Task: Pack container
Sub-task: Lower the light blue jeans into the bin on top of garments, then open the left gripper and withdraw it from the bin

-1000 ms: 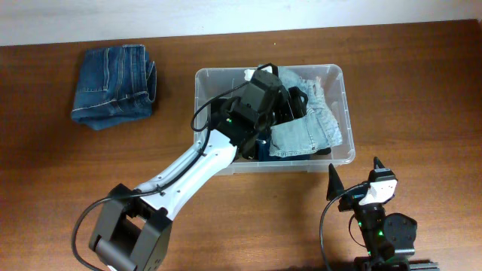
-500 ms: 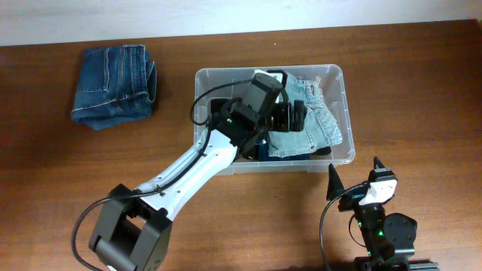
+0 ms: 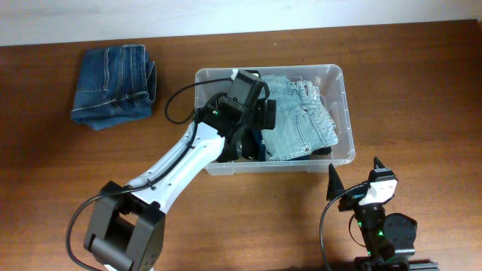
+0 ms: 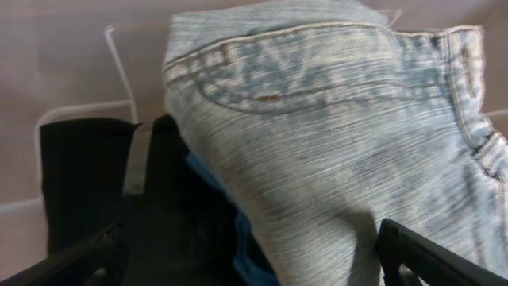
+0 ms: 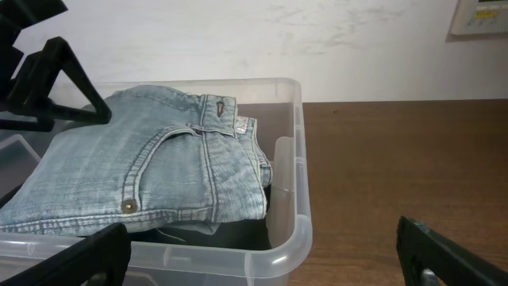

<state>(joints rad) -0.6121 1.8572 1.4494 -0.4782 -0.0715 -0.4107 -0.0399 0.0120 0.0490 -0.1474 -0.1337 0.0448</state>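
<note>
The container (image 3: 345,113) lies mouth up, lengthwise along the worktop (image 3: 422,90) edge, floor hidden by light jeans (image 3: 297,128). The left end effector (image 4: 254,254) above it and right end effector (image 3: 354,175) gape empty.

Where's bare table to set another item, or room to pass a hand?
Free: table right of the container; the strip between it and the folded dark jeans; the front-left corner beside the left arm. Crowded: inside the container, piled with light jeans, the left gripper open above them.
</note>
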